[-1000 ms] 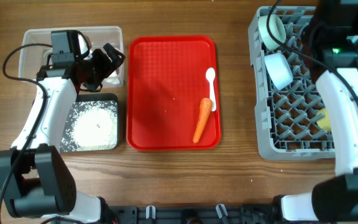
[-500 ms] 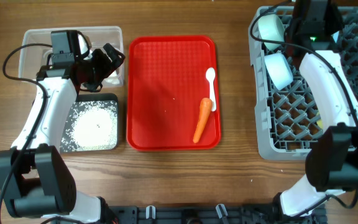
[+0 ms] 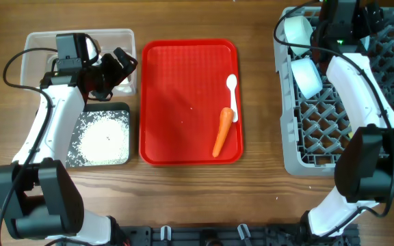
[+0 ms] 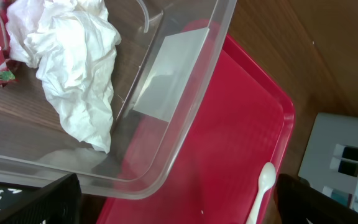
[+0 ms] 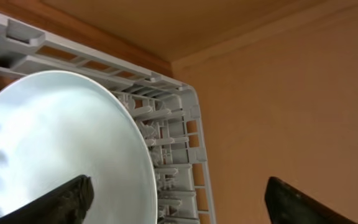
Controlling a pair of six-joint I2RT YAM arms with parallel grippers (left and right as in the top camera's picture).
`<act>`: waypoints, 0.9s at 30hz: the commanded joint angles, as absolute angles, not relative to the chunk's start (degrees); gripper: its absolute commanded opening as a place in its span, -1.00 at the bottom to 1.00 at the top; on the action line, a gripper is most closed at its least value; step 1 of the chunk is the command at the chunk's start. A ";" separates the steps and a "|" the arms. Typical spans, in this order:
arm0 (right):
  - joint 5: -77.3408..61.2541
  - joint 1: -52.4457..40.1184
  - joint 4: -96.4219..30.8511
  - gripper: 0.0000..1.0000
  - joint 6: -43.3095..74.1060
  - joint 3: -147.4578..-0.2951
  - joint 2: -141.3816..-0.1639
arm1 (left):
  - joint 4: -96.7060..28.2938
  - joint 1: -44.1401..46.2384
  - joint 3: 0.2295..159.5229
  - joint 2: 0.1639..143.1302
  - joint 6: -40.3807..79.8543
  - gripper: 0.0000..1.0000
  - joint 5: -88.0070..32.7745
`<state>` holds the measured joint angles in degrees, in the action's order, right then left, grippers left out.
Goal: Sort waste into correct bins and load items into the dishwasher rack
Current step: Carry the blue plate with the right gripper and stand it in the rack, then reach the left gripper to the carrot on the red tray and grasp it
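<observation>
Plate [image 5: 61,149]: light blue and round, standing on edge near a corner of the dishwasher rack [image 5: 166,134], just beside one finger of the right gripper.
Right gripper [image 5: 178,190]: fingers spread wide apart, clamped on nothing; the plate looks free of them.
Plate handling: probably stiff, smooth, slippery and fairly light; best pinched across the rim, and liable to tip if the pegs do not brace it.
Rack contents: two pale bowls [image 3: 306,76] lie along its left side.
Red tray [image 3: 183,102]: carries the orange carrot [image 3: 220,131] and the white spoon [image 3: 232,96], side by side and very close.
Carrot handling: likely firm and prone to roll; a grip across the thick middle seems safest.
Left gripper [image 4: 176,193]: fingers wide apart and empty, over the clear tub [image 4: 185,112], which holds crumpled paper [image 4: 73,68].
</observation>
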<state>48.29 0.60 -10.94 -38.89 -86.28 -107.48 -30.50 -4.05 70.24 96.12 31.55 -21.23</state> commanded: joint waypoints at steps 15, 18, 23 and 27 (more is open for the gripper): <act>-5.43 -10.83 -46.15 0.99 8.82 -85.91 -79.61 | -30.52 -4.29 70.52 95.96 30.26 1.00 -21.12; -11.33 -10.81 -51.75 0.99 10.17 -85.73 -80.23 | -30.52 -4.29 70.52 95.96 30.26 1.00 -21.12; -11.22 -10.81 -54.83 0.99 10.44 -85.76 -78.72 | -29.82 -4.29 70.52 95.96 35.14 1.00 -24.10; -4.56 -10.74 -59.72 0.99 10.48 -85.76 -75.77 | -30.52 -4.29 70.52 95.96 35.00 1.00 -22.87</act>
<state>-8.05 -10.74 -57.23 9.28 -85.84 -79.22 -29.78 -4.03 70.24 96.12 33.56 -22.39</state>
